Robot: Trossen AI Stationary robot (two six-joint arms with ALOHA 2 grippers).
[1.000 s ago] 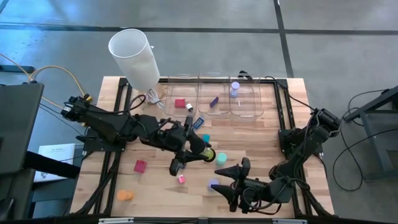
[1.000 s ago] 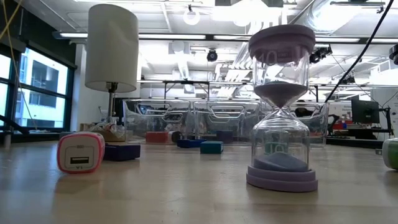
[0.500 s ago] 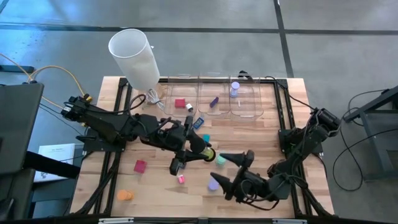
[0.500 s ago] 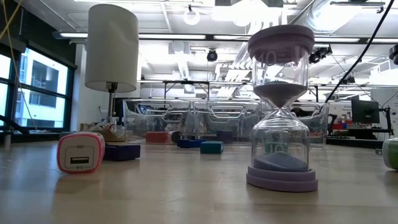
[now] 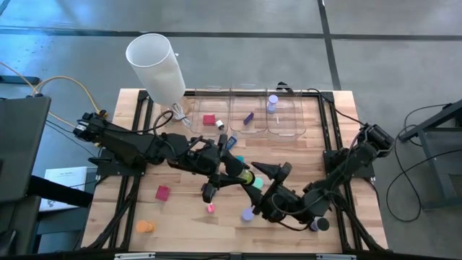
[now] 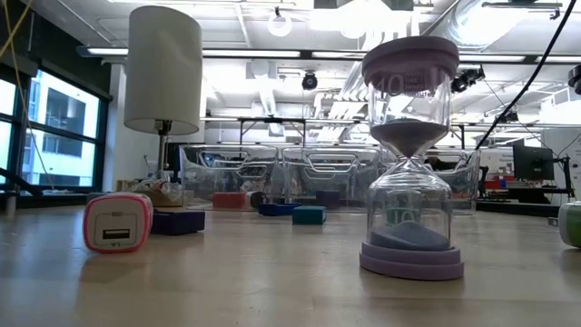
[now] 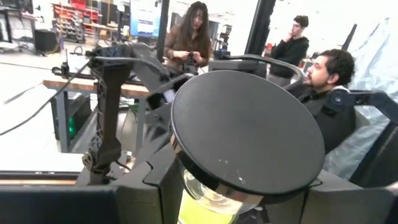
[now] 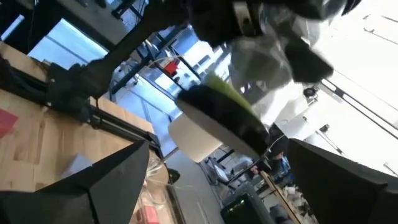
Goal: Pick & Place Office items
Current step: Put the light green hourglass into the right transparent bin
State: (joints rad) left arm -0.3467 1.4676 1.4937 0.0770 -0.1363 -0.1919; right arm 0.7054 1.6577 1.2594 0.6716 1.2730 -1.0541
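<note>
Holding black-capped yellow timer [image 5: 244, 177] clamped in left gripper [image 5: 232, 175], mid-table, for handover; right gripper [image 5: 268, 189] fingers spread wide, empty, flanking it.

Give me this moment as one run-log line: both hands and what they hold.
left hand: mid-table, shut on black-capped yellow-green hourglass | right hand: open, beside it, holding nothing | lavender hourglass: standing free on table
</note>
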